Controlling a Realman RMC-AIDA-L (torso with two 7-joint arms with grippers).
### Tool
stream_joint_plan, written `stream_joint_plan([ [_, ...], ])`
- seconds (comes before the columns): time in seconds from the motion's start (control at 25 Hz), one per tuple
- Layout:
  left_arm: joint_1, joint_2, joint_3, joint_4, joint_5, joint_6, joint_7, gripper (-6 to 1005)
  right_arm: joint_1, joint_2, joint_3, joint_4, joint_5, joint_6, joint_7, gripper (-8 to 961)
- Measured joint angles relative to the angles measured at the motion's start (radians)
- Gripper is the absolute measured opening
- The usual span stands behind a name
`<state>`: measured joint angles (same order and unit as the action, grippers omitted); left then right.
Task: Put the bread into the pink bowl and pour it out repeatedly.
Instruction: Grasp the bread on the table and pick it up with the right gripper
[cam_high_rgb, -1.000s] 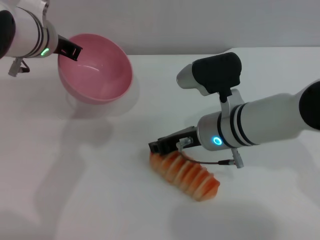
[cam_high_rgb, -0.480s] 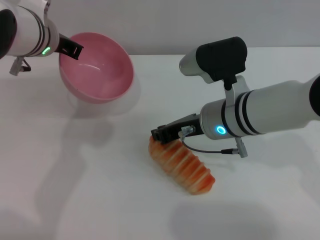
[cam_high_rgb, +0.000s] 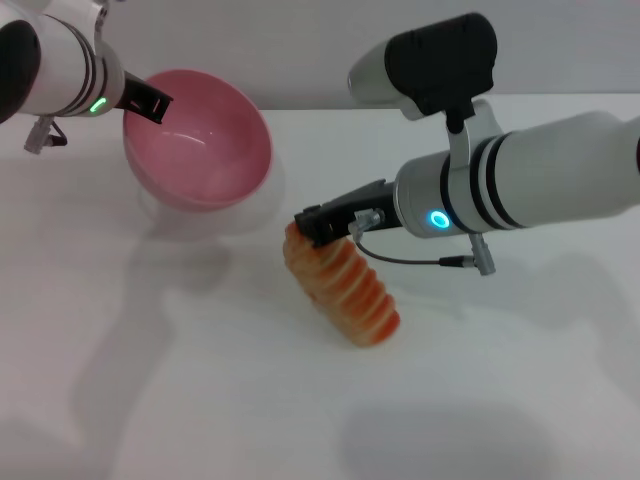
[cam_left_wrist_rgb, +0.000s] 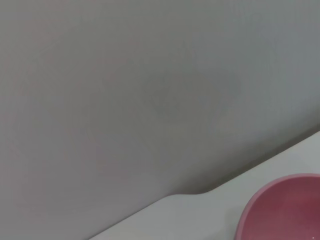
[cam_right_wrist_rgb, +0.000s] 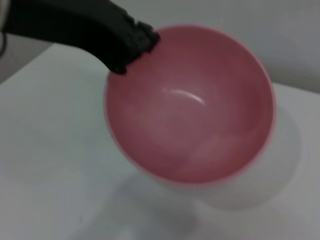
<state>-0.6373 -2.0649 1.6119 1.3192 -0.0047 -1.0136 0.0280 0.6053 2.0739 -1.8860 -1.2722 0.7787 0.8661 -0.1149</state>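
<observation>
The right hand (cam_high_rgb: 312, 225) grips one end of the ridged, glossy bread (cam_high_rgb: 340, 285), seen only from the head. The left hand (cam_right_wrist_rgb: 131, 47) pinches the rim of the smooth, round pink bowl (cam_right_wrist_rgb: 192, 105), whose empty inside the right wrist view shows.

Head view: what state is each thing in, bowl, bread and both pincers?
pink bowl: empty, tilted, held at its rim.
bread: gripped at one end, hanging slanted, outside the bowl.
left pincer: shut on the bowl's rim.
right pincer: shut on the bread.

Pink bowl (cam_high_rgb: 200, 150): smooth, glossy plastic look. Bread (cam_high_rgb: 340, 285): ridged, shiny glazed top. Surface (cam_high_rgb: 180, 380): plain, smooth, matt white.
</observation>
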Motion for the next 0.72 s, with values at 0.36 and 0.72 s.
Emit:
stream_joint_plan([
  [0.36,0.005,0.0,0.009,-0.002,-0.001,-0.002,0.001,43,-0.017,0.001,0.025,-0.124,-0.039,0.041,0.018,38],
  [0.72,-0.005,-0.001,0.019,-0.026,-0.009,-0.004,0.001,43,-0.037,0.002,0.052,-0.259,-0.107,0.09,0.048,35],
])
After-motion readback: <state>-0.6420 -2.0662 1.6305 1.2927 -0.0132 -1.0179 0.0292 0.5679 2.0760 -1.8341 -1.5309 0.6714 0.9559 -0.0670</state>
